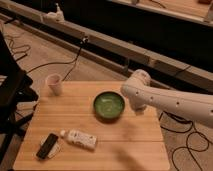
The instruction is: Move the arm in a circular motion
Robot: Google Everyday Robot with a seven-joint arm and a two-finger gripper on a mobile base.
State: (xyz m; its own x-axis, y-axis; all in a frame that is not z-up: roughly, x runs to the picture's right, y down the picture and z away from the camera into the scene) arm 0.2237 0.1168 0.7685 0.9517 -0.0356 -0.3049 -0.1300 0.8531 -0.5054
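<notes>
I can read no text, label or number anywhere here. My gripper [139, 106] hangs just right of the green bowl [109, 105].

A wooden table [145, 145] with a few small items on it

A green bowl [109, 106] sits near the table's middle; a pale cup [54, 84] stands at the far left corner; a white bottle [79, 138] lies on its side near the front, just beside a dark phone [48, 146]; cables [47, 62] trail across the floor behind.
</notes>
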